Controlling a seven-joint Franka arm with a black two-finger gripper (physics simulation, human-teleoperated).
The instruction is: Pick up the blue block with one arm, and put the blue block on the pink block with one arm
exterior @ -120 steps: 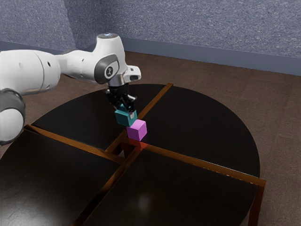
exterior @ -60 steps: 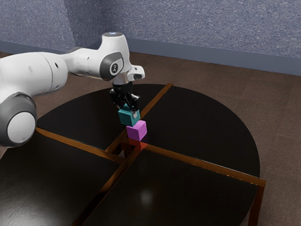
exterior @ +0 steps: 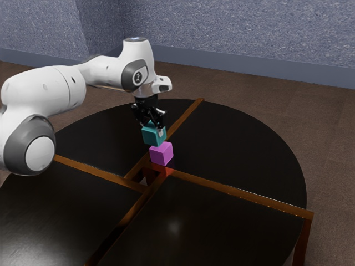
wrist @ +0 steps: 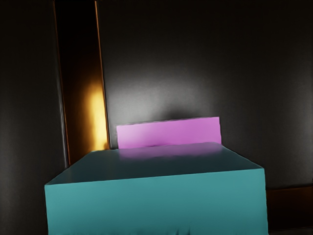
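Our tool (exterior: 153,129) is clamped on the blue block (exterior: 150,137). We hold it just above the pink block (exterior: 161,153), slightly toward the exterior view's left, not touching.

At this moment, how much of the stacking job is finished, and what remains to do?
Done: the pick-up; the gripper is shut on the blue block and holds it off the table. In hand: the carry; the block hangs just above the pink block, slightly toward the exterior view's left of it. Left: centre it over the pink block, lower it, open the fingers.
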